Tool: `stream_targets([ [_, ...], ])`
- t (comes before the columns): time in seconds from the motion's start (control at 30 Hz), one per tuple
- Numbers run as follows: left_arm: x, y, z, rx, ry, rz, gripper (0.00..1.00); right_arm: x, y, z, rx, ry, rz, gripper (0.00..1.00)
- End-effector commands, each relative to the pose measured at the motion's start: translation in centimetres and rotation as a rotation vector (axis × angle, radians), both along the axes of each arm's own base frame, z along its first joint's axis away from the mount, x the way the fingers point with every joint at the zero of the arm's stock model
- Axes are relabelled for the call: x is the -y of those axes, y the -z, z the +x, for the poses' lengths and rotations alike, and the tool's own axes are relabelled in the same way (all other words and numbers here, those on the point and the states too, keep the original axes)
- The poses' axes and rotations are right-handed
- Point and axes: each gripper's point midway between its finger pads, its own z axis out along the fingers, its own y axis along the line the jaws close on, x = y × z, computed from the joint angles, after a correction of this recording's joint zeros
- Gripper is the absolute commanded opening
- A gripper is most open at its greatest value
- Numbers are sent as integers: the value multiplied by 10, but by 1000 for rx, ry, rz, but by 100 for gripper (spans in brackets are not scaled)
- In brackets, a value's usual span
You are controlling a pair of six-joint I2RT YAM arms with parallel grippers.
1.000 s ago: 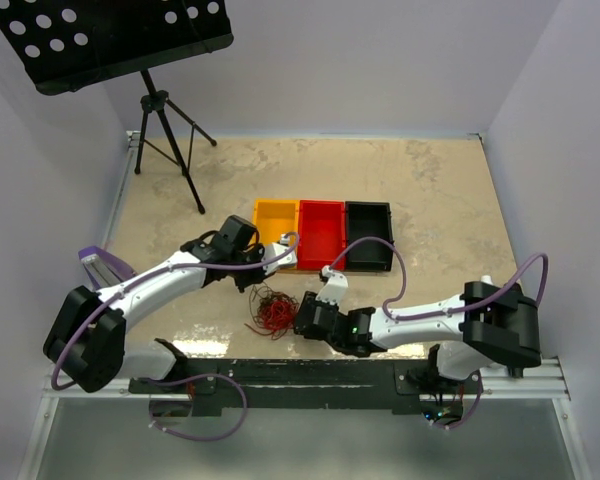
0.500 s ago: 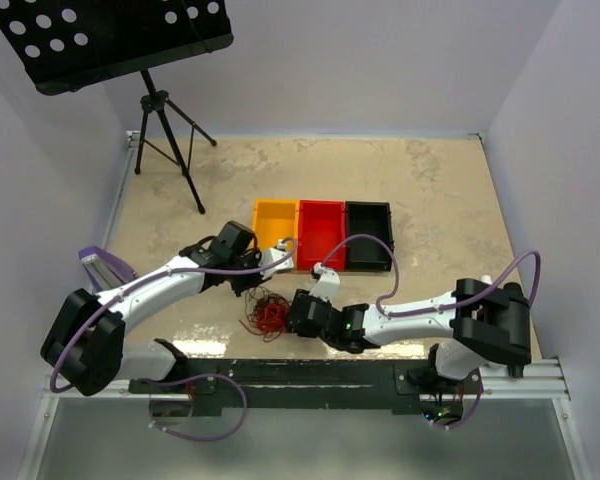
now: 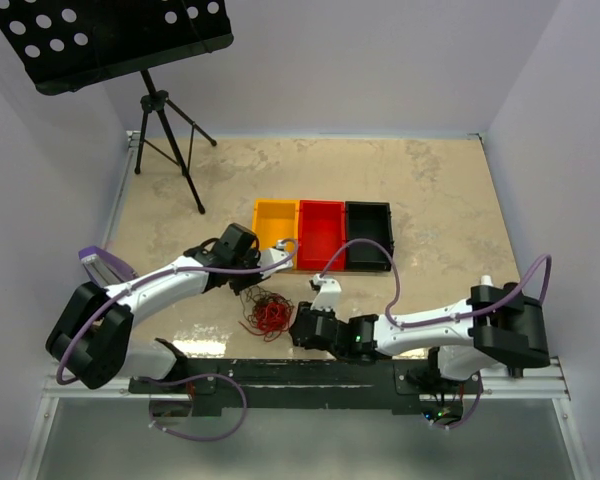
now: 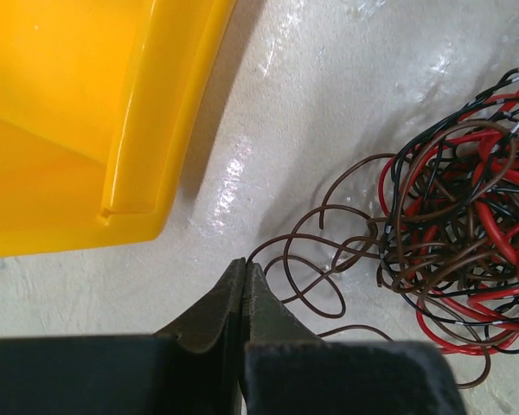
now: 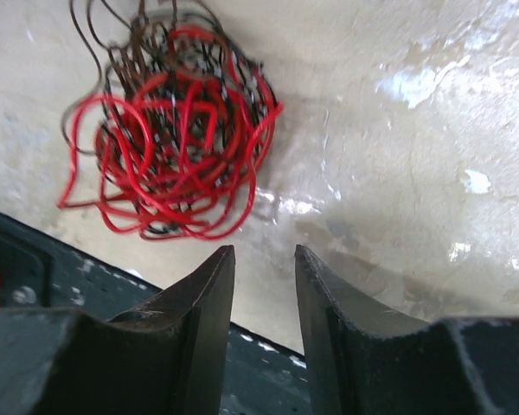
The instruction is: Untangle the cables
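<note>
Table (image 3: 430, 200) with tangled cables (image 3: 270, 312)

I see pale lilac walls (image 3: 380, 60) on three sides of a mottled beige table (image 3: 430, 190). A black perforated music stand (image 3: 120, 40) on a tripod stands far left. Glare shines on the near tabletop.

The far middle and far right of the table (image 3: 430, 200) lie bare, with wide passage there. A yellow bin (image 3: 275, 222), red bin (image 3: 321, 232) and black bin (image 3: 369, 236) stand in a row, walling off the ground just far of the cables (image 3: 268, 312). The left gripper (image 4: 245, 268) crowds the tangle's far-left edge, the right gripper (image 5: 264, 255) its near-right. A tripod (image 3: 157, 103) fills the far-left corner. Left of the tangle, the surface is open.
</note>
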Motion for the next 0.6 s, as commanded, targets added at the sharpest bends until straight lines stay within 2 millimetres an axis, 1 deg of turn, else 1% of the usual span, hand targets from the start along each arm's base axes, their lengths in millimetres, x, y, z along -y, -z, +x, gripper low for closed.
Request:
stream_targets([
  [0.0, -7, 3, 8, 29, -47, 20, 0, -6, 2, -4, 76, -42, -92, 40],
  [0.1, -7, 4, 7, 26, -46, 27, 0, -14, 10, -13, 116, -71, -160, 46],
  [0.13, -7, 3, 8, 28, -46, 24, 0, -17, 15, -14, 128, -71, -190, 48],
  [0.23, -6, 2, 7, 30, -43, 19, 0, -22, 15, -11, 188, -35, -237, 54],
  [0.27, -6, 2, 7, 30, -43, 18, 0, -21, 16, -8, 202, -20, -256, 55],
  [0.37, -6, 2, 6, 27, -39, 16, 0, -22, 10, 0, 242, 34, -270, 58],
  [0.47, -6, 1, 5, 28, -37, 13, 0, -22, 1, 3, 260, 51, -252, 59],
  [0.57, -7, 1, 5, 28, -36, 14, 0, -31, -9, 3, 269, 28, -214, 58],
])
